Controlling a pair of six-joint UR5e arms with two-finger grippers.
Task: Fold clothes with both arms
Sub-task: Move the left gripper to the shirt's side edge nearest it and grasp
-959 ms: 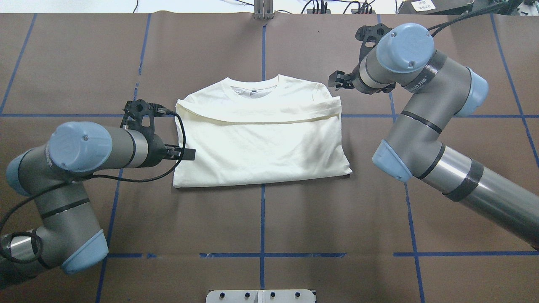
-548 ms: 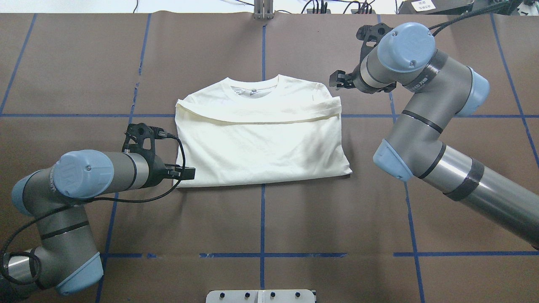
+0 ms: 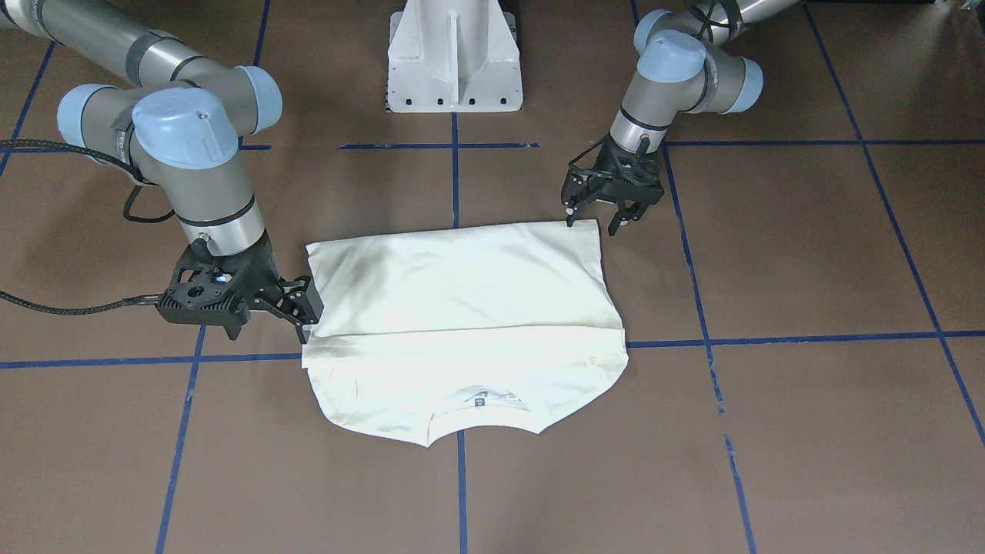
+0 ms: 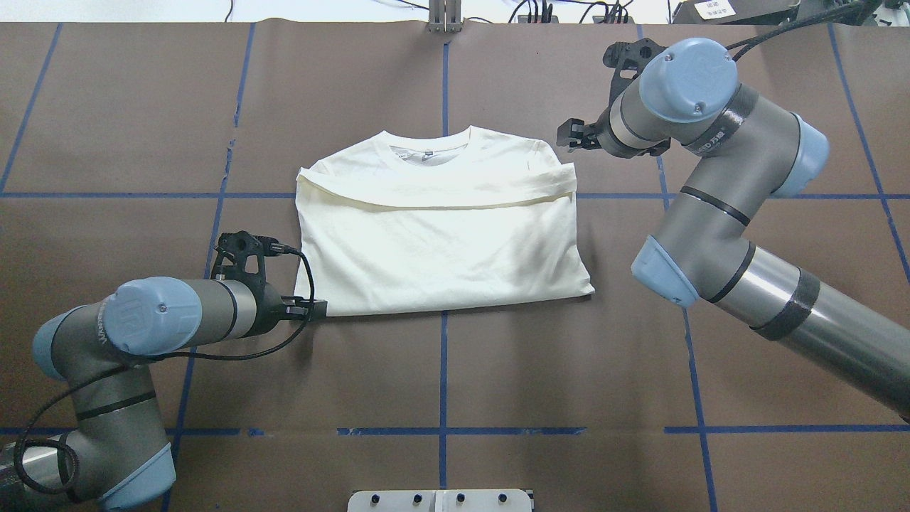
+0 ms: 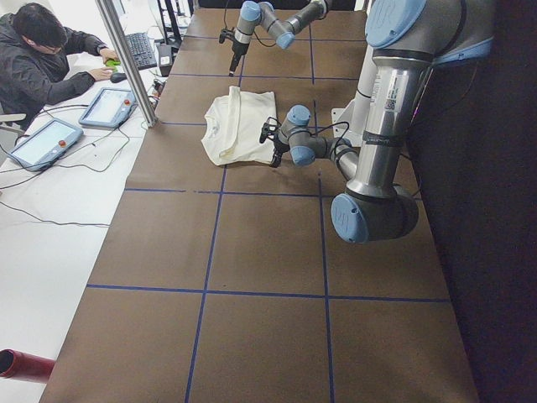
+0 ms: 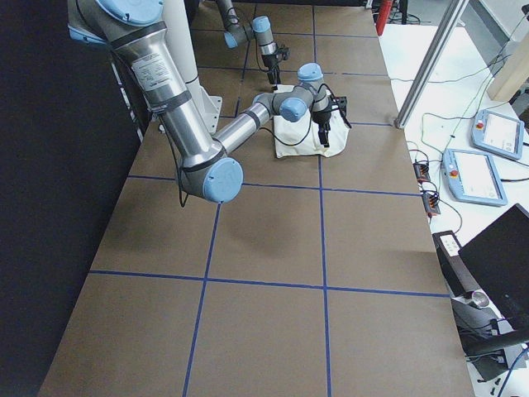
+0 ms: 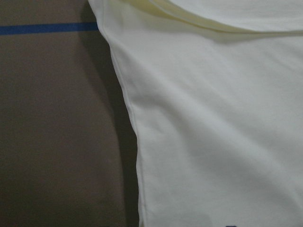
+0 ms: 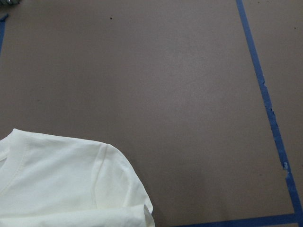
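Brown paper covers the bench [image 4: 142, 107], marked into squares by blue tape lines [image 4: 443, 370]. On the left, the left gripper [image 4: 321, 308] sits low at the near-left corner of the cream-white T-shirt [image 4: 441, 242], its jaws spread and holding nothing. The shirt lies flat in the middle, its lower part folded up over the chest and its ribbed collar [image 4: 429, 146] toward the far edge. On the right, the right gripper [image 4: 565, 135] stands just beside the shirt's far-right shoulder — jaws apart, empty. It does not touch the cloth.
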